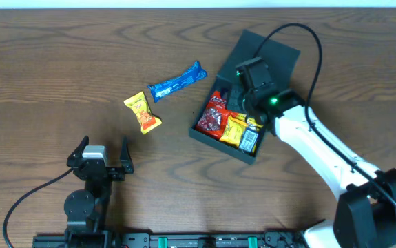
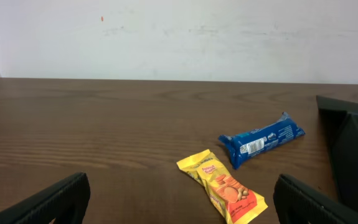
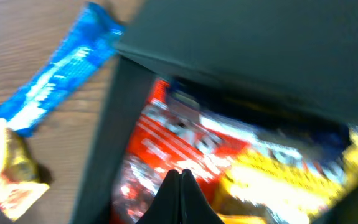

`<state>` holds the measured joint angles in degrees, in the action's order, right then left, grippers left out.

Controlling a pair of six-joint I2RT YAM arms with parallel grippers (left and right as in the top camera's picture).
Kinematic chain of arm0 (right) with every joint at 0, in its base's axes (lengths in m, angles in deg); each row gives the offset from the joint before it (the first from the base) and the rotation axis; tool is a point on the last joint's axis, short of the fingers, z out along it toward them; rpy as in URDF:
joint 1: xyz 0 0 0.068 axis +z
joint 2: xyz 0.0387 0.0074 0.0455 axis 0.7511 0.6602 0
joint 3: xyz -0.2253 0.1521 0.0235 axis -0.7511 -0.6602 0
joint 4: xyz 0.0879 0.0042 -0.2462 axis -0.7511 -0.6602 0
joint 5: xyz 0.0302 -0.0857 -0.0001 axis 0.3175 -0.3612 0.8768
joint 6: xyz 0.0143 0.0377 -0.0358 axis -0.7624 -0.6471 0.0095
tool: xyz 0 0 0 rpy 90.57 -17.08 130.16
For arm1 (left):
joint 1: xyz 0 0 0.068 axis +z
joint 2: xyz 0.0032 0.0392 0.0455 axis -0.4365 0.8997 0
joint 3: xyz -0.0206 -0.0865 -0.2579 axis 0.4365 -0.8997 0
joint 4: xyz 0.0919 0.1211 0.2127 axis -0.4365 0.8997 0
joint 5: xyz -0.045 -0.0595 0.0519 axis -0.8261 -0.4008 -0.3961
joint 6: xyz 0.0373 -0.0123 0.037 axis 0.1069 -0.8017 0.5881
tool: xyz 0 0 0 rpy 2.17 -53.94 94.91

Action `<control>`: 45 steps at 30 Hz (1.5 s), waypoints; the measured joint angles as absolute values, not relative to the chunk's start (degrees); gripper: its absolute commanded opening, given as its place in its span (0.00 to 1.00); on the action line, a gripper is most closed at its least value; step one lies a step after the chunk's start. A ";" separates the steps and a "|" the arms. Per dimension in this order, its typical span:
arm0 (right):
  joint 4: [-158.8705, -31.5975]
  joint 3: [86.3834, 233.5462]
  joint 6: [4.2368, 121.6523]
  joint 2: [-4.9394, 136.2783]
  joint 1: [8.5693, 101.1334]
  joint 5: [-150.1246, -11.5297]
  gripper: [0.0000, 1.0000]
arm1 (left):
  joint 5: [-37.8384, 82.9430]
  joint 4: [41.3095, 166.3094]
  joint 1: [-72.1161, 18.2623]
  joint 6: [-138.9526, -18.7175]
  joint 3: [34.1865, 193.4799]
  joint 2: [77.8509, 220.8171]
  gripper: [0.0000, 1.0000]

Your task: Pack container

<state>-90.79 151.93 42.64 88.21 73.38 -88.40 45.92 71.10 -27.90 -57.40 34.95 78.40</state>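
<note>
Right arm [image 1: 308,138] overhangs the container [image 1: 280,58], blocking entry.

The right arm [image 1: 321,148] is mostly glossy white casing, with a bulky black joint block at its base, a black wrist showing two small green lights, and a thin black cable [image 1: 308,41] arching off it. The left arm [image 1: 87,200] is black throughout, with a silver-grey block at the wrist and its own dark lead [image 1: 29,200], and the left claw [image 1: 104,143] has dark, wedge-shaped fingers.
</note>
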 measured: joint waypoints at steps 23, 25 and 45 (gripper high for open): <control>-79.75 165.88 53.37 110.75 70.10 -75.11 0.02 | 45.92 71.10 -27.90 -57.40 34.95 78.38 0.95; -79.66 166.25 53.37 111.51 70.10 -75.05 0.02 | 45.92 71.10 -27.90 -57.40 34.95 78.40 0.95; -88.73 169.81 53.44 111.32 73.38 -70.08 0.01 | 45.92 71.08 -27.90 -57.40 34.95 78.38 0.95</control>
<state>-88.73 169.81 53.44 111.32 73.38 -70.08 45.92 71.08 -27.90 -57.40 34.95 78.38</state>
